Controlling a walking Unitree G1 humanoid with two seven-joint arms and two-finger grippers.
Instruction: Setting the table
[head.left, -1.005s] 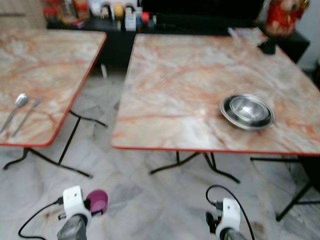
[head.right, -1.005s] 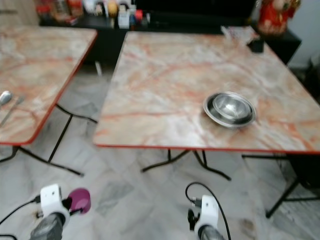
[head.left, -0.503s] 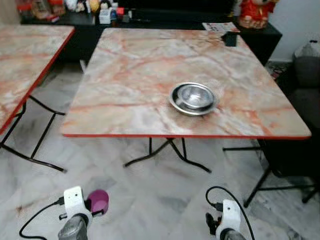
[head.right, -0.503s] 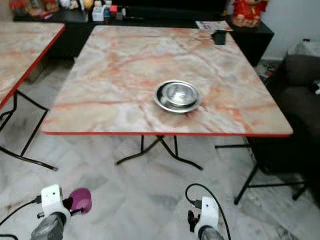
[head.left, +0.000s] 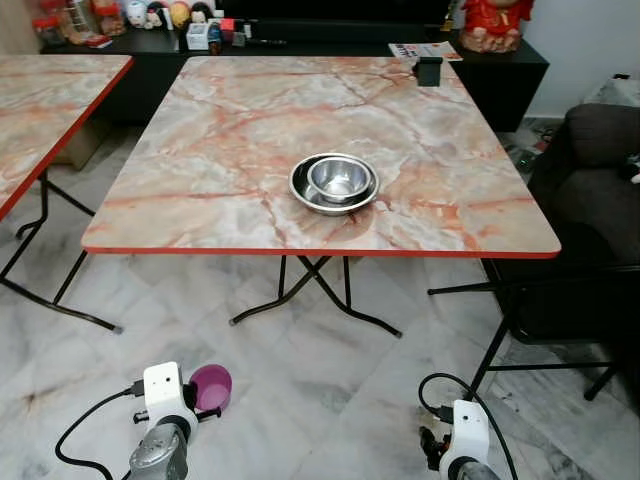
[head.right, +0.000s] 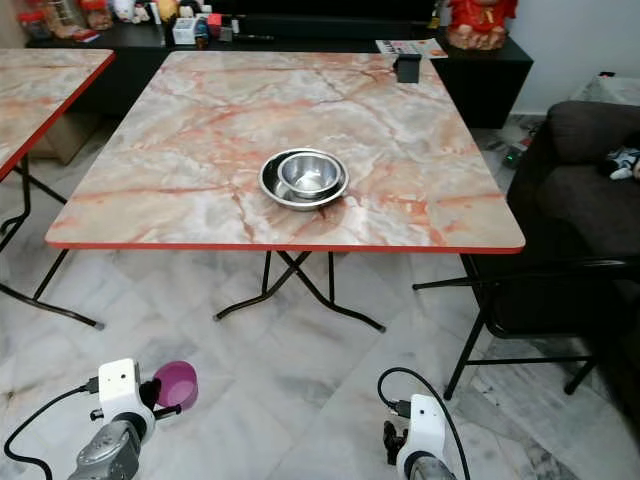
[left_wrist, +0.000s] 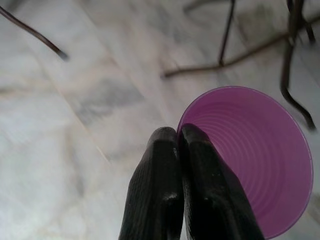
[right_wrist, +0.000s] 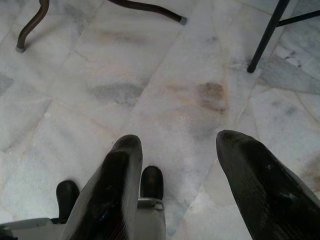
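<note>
The left gripper (left_wrist: 177, 150) hangs low over the floor, out in front of the robot's left side. Its two black fingers (left_wrist: 155, 190) are pinched tight on the rim of a purple cup (left_wrist: 255, 165), one finger outside and one inside. The cup sticks out just to the right of that gripper. Far ahead of it and up high stands the marble table (head.left: 230, 110). A shiny metal bowl (head.left: 335, 183) sits on a metal plate near the table's front edge.

Over to the right, the right gripper (right_wrist: 177, 165) hangs above bare floor tiles. Its fingers are spread wide and it has nothing in them.

I think the robot is bringing the cup to the table. It should keep the cup level, lift it higher than the table's red edge, and set it down beside the bowl, not on it.
</note>
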